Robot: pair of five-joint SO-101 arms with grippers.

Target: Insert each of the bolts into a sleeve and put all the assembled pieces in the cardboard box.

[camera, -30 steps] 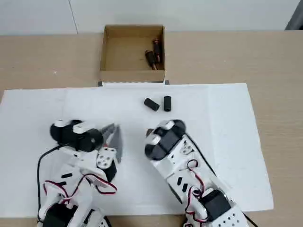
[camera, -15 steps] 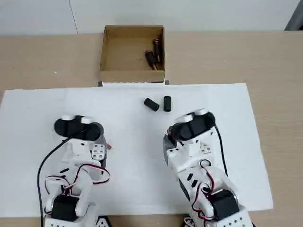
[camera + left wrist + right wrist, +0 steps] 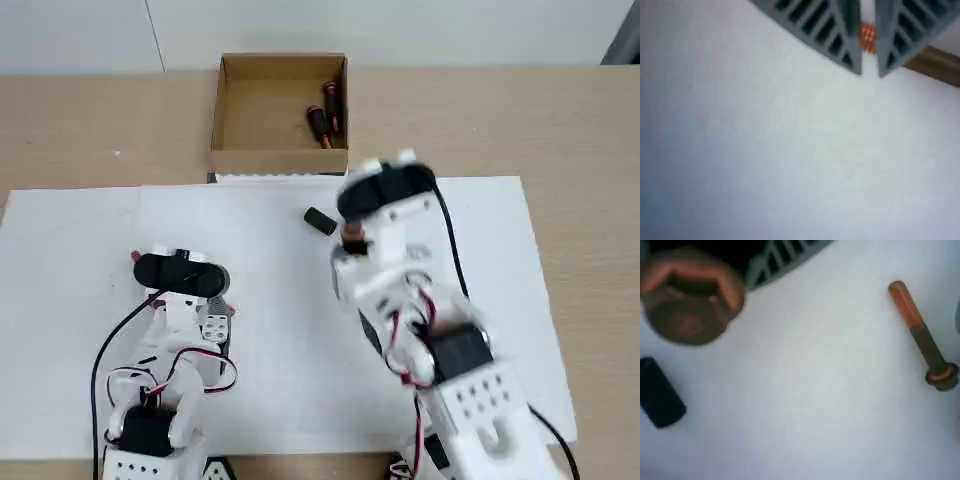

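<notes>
Since the earlier frames the right arm has travelled from the middle right of the high view up toward its top centre. The right gripper (image 3: 350,234) is clenched on a bolt (image 3: 690,305) and is now close to a black sleeve (image 3: 320,220). A second bolt (image 3: 922,335) lies free on the white paper (image 3: 80,250). The left gripper (image 3: 869,70) has drawn back lower left, fingers (image 3: 835,35) nearly together, grasping nothing. The cardboard box (image 3: 225,110), upper centre, holds two assembled pieces (image 3: 325,115) as before.
</notes>
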